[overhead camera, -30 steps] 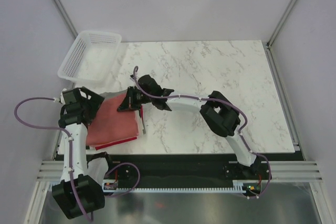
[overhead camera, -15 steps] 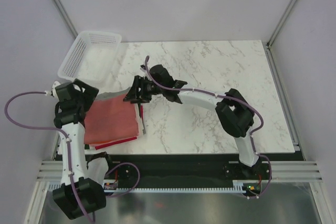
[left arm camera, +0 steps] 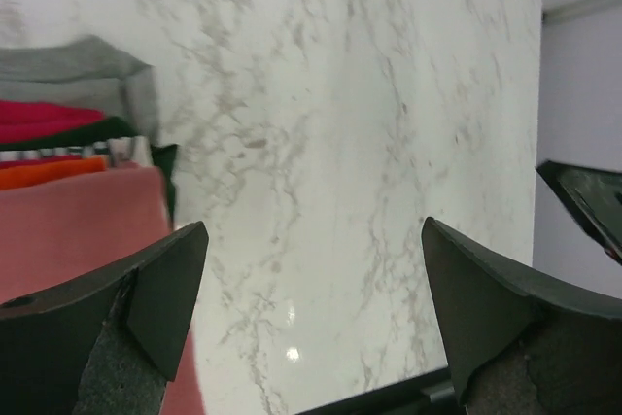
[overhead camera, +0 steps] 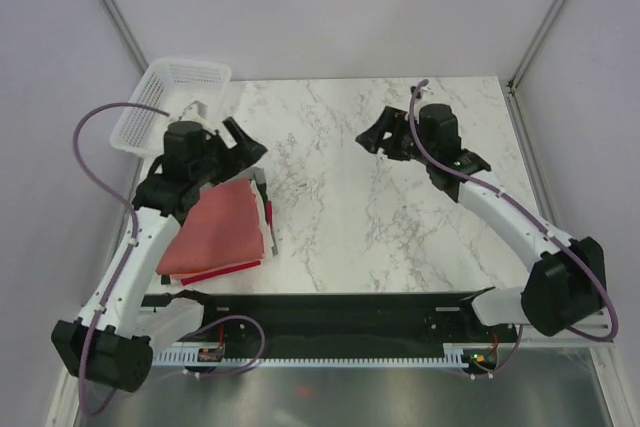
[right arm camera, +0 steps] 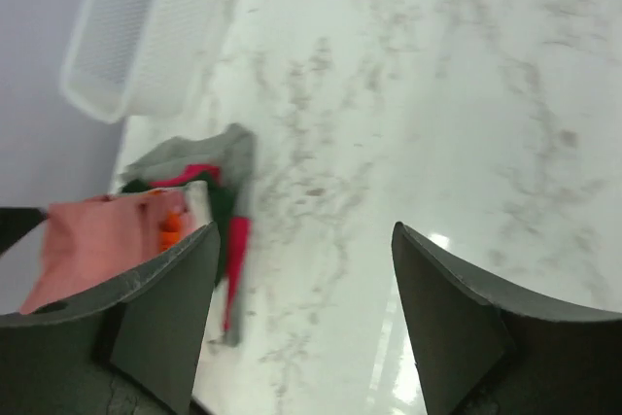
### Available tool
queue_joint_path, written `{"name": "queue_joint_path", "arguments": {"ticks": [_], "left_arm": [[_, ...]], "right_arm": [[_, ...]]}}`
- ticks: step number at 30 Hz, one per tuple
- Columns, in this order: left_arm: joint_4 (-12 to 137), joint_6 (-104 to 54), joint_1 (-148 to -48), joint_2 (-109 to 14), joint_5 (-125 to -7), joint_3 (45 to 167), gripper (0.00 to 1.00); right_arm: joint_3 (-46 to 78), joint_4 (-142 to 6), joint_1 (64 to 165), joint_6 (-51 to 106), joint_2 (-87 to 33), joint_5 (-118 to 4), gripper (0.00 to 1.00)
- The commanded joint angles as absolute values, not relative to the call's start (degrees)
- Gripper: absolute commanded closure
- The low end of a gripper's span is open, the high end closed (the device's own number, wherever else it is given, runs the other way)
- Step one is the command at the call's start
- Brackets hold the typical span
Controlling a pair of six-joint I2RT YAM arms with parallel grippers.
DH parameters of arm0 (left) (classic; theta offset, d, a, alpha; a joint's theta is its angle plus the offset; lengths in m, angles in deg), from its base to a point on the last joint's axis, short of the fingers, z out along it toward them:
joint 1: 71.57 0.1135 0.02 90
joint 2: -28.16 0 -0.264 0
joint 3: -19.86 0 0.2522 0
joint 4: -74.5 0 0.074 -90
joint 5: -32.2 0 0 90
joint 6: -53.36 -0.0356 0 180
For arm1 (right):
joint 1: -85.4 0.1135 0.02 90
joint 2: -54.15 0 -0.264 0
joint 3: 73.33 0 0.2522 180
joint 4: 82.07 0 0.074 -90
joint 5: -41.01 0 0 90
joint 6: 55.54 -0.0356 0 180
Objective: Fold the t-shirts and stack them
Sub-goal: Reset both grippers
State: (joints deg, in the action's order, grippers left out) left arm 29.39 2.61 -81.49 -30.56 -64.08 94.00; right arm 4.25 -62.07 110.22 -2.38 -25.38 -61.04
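Both end effectors are gaping wide, holding nothing. Stack (overhead camera: 220,232) is lying just below left end effector (overhead camera: 249,143), well leftward of right end effector (overhead camera: 373,137); left is sitting nearer.

No legible text, label, brand, number or sign on any surface in any view.

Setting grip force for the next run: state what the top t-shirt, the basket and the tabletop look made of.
Top t-shirt: soft matte cloth, dusty pinkish-red; its edges sag limply.
Basket: likely white plastic; moulded open mesh walls.
Tabletop: glossy white, grey-veined marble look, light glints; stone or laminate unclear.
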Motion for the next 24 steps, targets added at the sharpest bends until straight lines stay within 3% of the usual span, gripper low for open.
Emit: {"name": "queue_joint_path", "arguments": {"ticks": [1,3,6,10,15,19,24], "left_arm": [[36.1,3.7,-91.4,-32.5,-58.9,95.6,0.01],[38.5,1.3,-98.7,-35.3,-58.0,95.1,0.01],[40.0,-3.4,-108.4,-39.5,-51.3,94.4,0.00],[49.1,-6.2,-112.9,-39.7,-51.7,86.0,0.00],[67.0,-10.3,-113.8,-33.6,-54.4,69.2,0.00],[72.8,-16.3,-115.2,-31.4,-52.8,63.5,0.00],[78.0,-18.4,-115.3,-31.3,-51.4,58.8,0.02]], "right_arm": [[-7.6,-62.7,108.4,6.3,-14.5,-47.7,0.21],[-13.0,-63.4,107.4,8.5,-8.5,-36.9,0.19],[-23.8,-63.1,105.0,10.5,3.0,-29.6,0.07],[-31.1,-63.4,104.7,12.1,13.1,-28.7,0.02],[-36.5,-69.4,104.6,10.9,15.1,-32.6,0.02],[-44.4,-79.3,104.8,10.0,14.7,-32.1,0.02],[-43.9,-77.6,104.6,8.6,14.4,-30.1,0.02]]}}
